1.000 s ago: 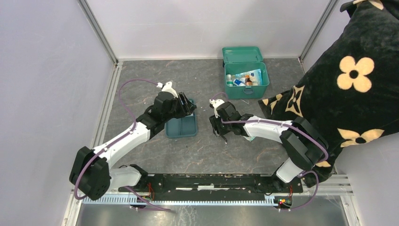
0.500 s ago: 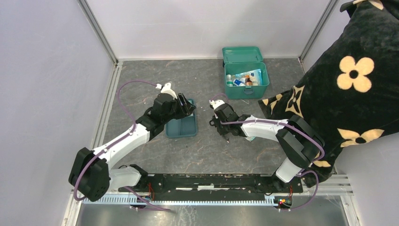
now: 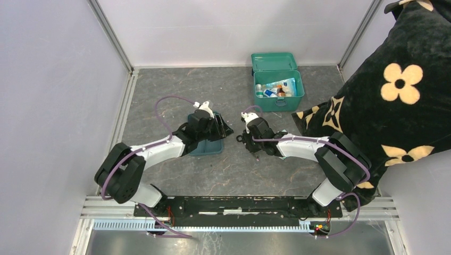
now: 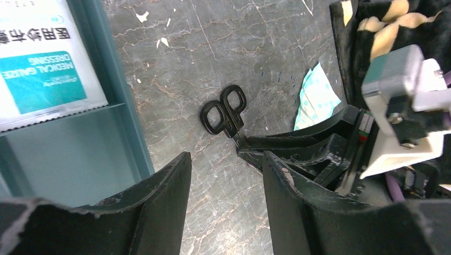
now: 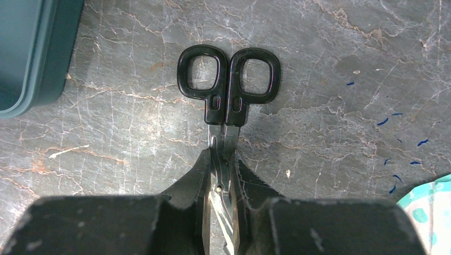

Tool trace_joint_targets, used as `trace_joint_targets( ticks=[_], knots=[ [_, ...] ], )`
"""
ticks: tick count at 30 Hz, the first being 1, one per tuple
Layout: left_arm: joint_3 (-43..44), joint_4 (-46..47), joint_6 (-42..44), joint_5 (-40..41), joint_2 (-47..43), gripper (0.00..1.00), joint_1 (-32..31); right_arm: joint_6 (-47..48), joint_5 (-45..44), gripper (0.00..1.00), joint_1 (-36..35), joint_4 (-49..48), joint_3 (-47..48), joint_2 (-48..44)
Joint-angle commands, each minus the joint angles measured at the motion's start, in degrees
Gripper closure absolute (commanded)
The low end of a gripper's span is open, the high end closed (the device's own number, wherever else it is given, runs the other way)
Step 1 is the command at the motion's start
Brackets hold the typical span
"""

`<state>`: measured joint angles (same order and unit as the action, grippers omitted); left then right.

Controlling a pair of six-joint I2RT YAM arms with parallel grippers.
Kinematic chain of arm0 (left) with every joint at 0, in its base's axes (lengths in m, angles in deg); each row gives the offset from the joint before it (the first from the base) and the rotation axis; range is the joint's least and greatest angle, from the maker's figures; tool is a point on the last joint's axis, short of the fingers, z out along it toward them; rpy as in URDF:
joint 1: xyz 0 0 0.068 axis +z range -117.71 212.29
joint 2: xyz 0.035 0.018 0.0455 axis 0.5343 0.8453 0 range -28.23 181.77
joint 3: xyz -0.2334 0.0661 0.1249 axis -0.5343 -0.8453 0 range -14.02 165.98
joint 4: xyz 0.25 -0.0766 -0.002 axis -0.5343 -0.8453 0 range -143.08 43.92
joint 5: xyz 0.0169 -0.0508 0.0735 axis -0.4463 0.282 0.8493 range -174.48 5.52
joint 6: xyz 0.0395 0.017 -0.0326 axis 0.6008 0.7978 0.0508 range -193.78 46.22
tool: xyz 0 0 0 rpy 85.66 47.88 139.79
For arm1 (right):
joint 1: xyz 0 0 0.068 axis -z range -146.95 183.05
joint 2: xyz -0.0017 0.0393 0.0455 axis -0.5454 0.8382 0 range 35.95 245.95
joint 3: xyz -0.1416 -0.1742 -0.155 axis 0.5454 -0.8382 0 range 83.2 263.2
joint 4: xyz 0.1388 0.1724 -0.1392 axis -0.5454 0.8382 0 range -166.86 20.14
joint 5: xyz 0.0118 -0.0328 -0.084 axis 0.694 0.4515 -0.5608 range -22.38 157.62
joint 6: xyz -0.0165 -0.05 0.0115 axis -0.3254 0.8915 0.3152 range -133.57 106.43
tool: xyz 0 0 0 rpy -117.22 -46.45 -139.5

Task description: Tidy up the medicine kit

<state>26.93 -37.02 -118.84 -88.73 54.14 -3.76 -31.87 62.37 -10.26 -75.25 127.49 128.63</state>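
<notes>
The medicine kit is a teal-green box at the back right, lid open, with bottles and packets inside. Black-handled scissors lie on the grey table between the two arms. My right gripper is shut on their metal blades near the pivot, and the handles stick out past the fingertips. In the left wrist view the scissors show with the right gripper's fingers around the blades. My left gripper hangs open just left of them, over bare table, holding nothing.
A shallow teal divided tray lies under my left arm, with a white gauze packet in one compartment. A teal dotted packet lies beside the right gripper. A black flower-patterned cushion fills the right side.
My right gripper has closed on the scissors' blades. My left arm has swung right, from over the tray to beside the scissors, its jaws still open.
</notes>
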Motion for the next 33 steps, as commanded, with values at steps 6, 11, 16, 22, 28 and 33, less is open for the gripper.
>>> trace_joint_targets(
  ticks=[6,11,16,22,28,33],
  knots=[
    [3.0,7.5,-3.3,-3.8,7.1,0.42,-0.9,-4.2,6.9,0.91,2.1,-1.2,-5.7,-0.5],
    [4.2,8.0,-4.1,-4.0,10.9,0.41,-1.0,-4.1,7.0,0.91,2.4,-1.2,-5.9,-0.9],
    [5.5,9.2,-5.0,-5.0,14.6,0.41,-1.6,-4.1,7.0,0.91,2.8,-2.8,-6.4,-1.6],
    [5.8,9.9,-7.6,-5.2,17.0,0.42,-1.8,-4.5,7.1,0.92,2.9,-3.5,-7.2,-1.9],
    [6.0,8.3,-9.4,-3.5,18.0,0.42,-2.1,-4.9,7.1,0.92,3.3,-4.5,-8.1,-2.5],
    [6.2,8.0,-10.3,-3.4,19.7,0.43,-2.5,-5.4,8.0,0.93,3.7,-5.7,-9.0,-3.0]
  ],
)
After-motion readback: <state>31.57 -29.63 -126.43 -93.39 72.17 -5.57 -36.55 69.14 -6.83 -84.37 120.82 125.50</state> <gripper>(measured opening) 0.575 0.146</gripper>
